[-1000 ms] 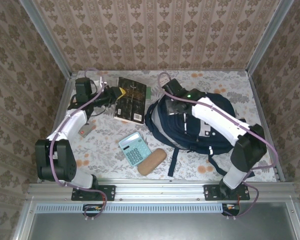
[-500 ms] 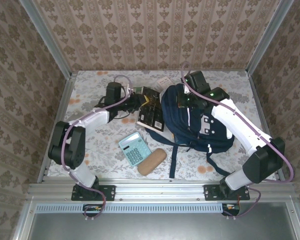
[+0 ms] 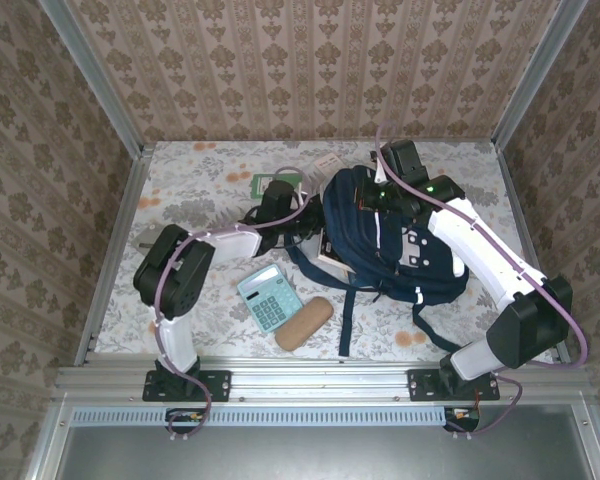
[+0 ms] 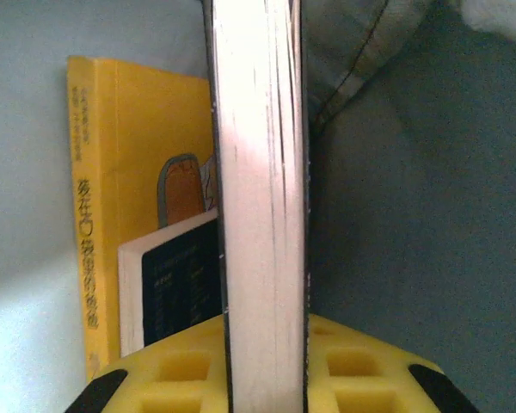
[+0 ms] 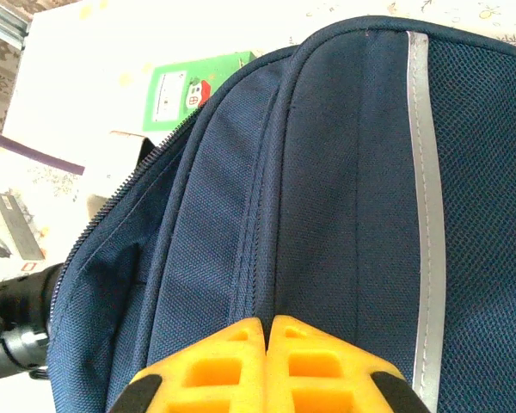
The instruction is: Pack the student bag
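Holding two things at once here. Biggest item, the student bag [image 3: 375, 265], lies right of centre on the table [image 3: 200, 170] with its open mouth turned toward my left arm. My right claw [image 5: 267, 331] is pinched flat on a fold of navy fabric at the bag's top edge, fingers pressed together, with the white reflective stripe [image 5: 426, 215] just beside them. My left claw [image 4: 262, 370] is narrow and clamped on a book [image 4: 262, 172], held edge-on, pages facing the wrist camera, front end inside the bag's mouth. A yellow book [image 4: 125, 198] stands inside the bag to the left of it. Calculator [image 3: 270, 298] lies on the table near the bases, tan case [image 3: 304, 323] just beside it. A green card [image 5: 189, 90] lies to the left of the bag.
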